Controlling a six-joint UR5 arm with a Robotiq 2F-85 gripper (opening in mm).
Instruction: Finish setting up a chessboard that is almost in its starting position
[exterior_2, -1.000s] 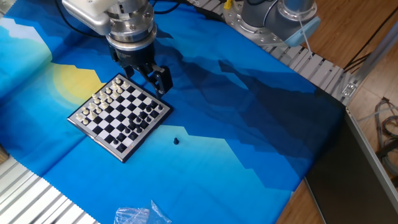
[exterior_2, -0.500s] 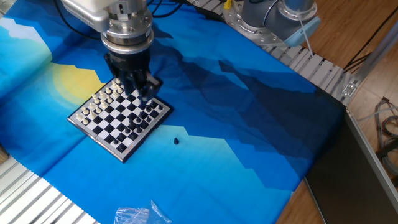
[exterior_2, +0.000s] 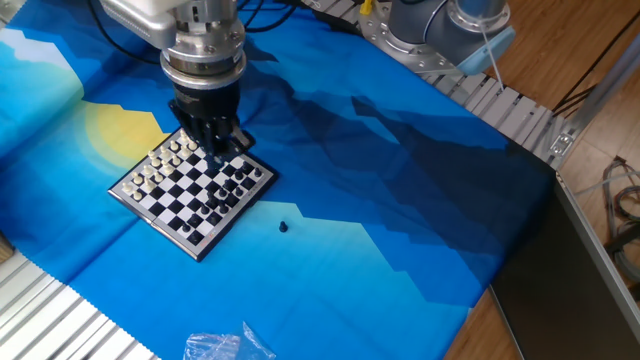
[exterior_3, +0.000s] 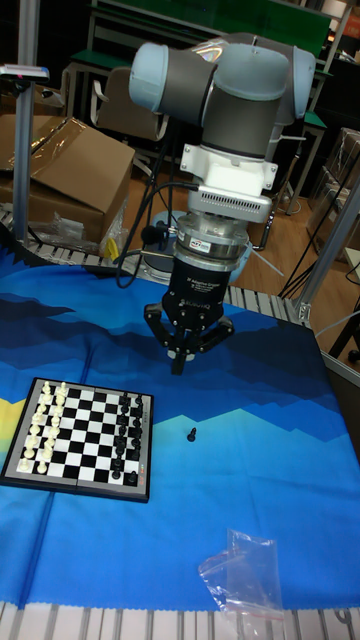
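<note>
The chessboard (exterior_2: 190, 187) (exterior_3: 85, 436) lies flat on the blue cloth, with white pieces along one side and black pieces along the other. One small black piece (exterior_2: 283, 226) (exterior_3: 191, 433) stands alone on the cloth off the board, beside its black side. My gripper (exterior_2: 218, 143) (exterior_3: 180, 362) hangs above the board's far corner, pointing down. Its fingers meet at a point and nothing shows between them. In the fixed view the wrist hides part of that corner.
A crumpled clear plastic bag (exterior_2: 222, 346) (exterior_3: 243, 570) lies near the front edge of the cloth. Metal rails (exterior_2: 505, 105) border the table at the back right, and a cardboard box (exterior_3: 70, 175) stands behind the table.
The gripper has turned about its own axis and shifted slightly left over the board's far corner. The finger that stuck out to the right a second ago now sits drawn in.
</note>
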